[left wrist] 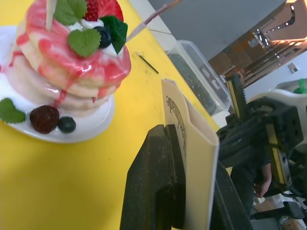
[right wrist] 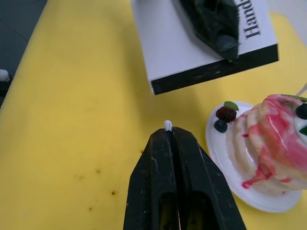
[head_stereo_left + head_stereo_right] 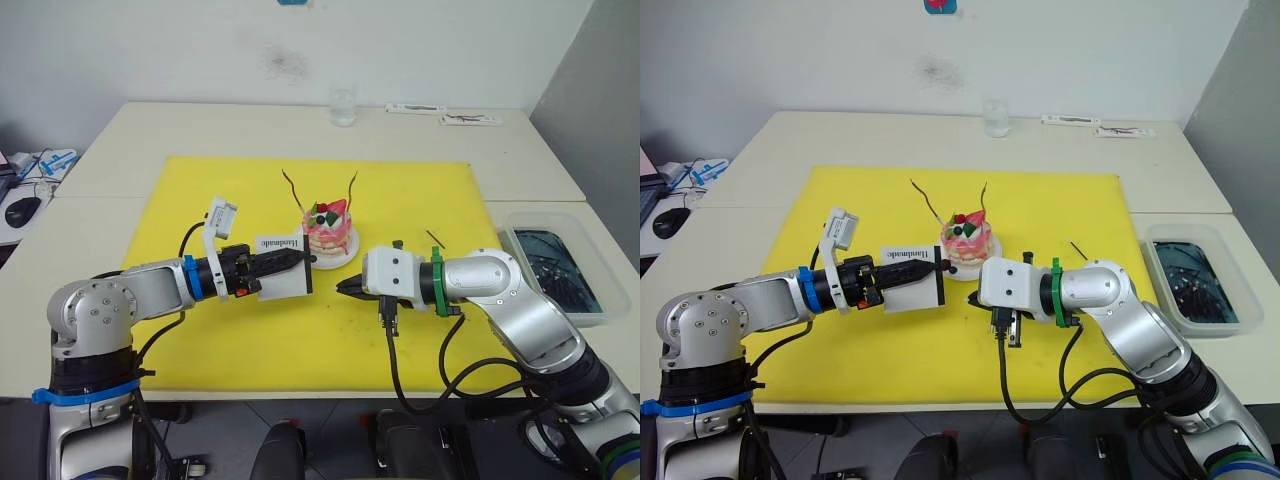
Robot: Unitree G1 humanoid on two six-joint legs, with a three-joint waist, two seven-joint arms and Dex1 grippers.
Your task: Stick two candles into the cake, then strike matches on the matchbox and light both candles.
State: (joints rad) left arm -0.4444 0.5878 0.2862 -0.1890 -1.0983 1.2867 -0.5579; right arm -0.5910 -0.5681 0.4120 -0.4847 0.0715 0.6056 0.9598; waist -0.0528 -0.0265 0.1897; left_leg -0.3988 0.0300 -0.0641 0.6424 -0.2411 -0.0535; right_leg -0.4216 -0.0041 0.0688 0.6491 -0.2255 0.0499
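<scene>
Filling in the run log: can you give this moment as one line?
candles in cake | left pincer shut on matchbox | right pincer shut on match | spare match on mat

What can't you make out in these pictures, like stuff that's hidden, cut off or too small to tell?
- Match: the right gripper fingers cover everything but its pale tip.
- Matchbox lettering: partly hidden by the left gripper fingers; cut off by the frame edge in the right wrist view.
- Candle wicks: too small in the head views to make out.
- Second match: too thin to judge its head.
</scene>
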